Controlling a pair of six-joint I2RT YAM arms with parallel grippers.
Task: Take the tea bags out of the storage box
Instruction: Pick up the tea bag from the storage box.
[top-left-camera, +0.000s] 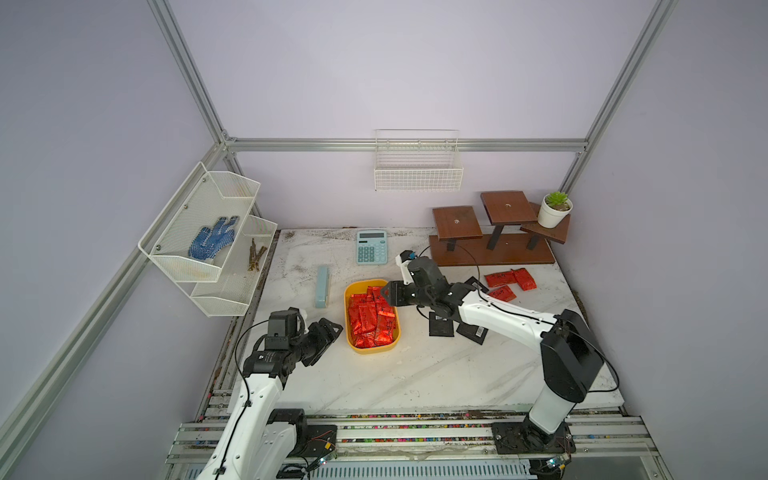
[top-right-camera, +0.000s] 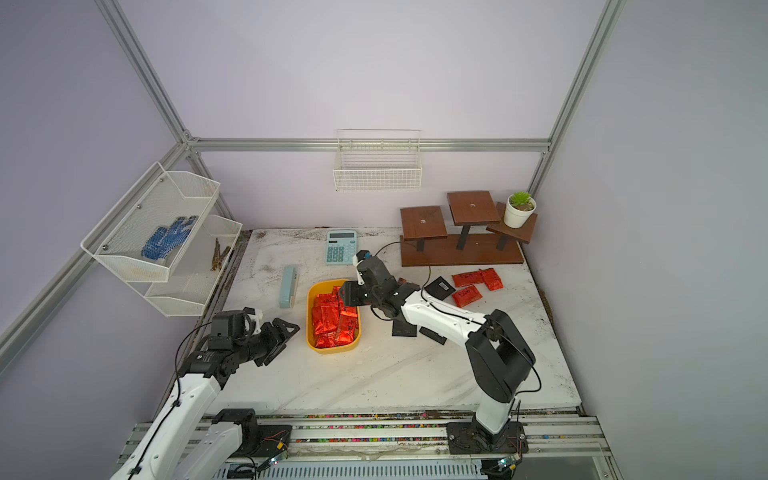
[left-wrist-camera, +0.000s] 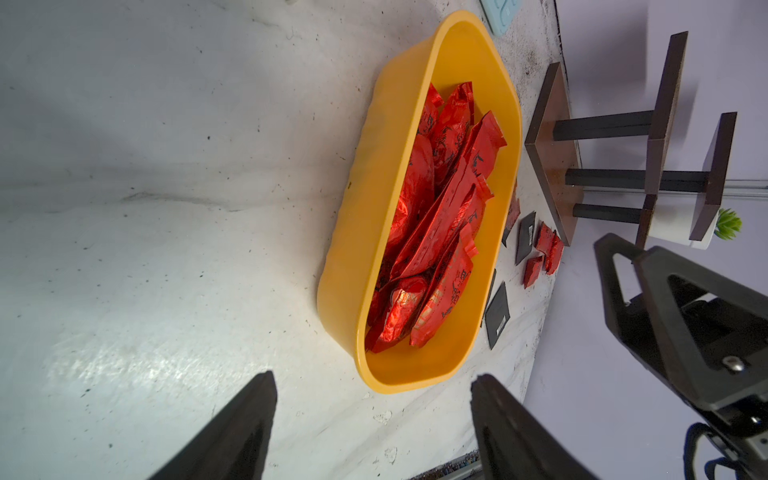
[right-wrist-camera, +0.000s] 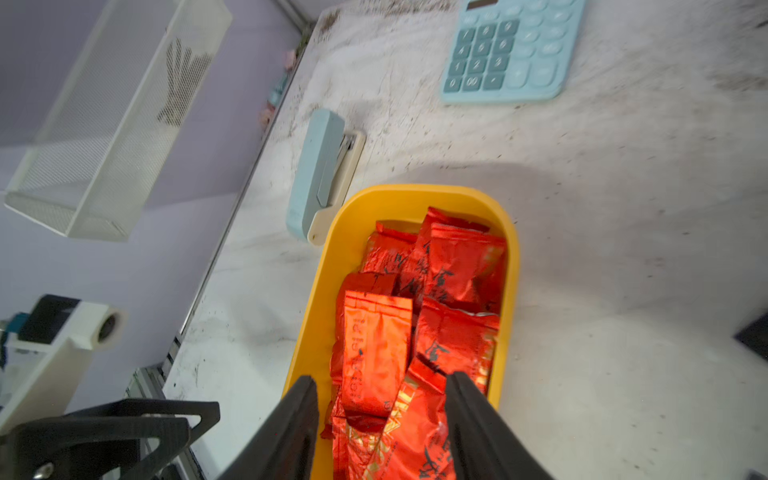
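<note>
Our right gripper (right-wrist-camera: 382, 379), fingers spread, hovers over tea bags (top-left-camera: 370, 320) heaped in the storage box (top-left-camera: 372, 351) mid-table; our left gripper (left-wrist-camera: 372, 376), also spread, sits just left. Slick foil could slip, or snag neighbours

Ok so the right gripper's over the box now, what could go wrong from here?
1. The red sachets lie piled and overlapping in the box. The open right gripper may pinch several at once, or slip on the foil.
2. Nothing holds the box: the left gripper hangs open beside it, so a snagged sachet could drag or tip it.
3. The black sachets lie under the right arm, and a low swing back could scatter them.
</note>
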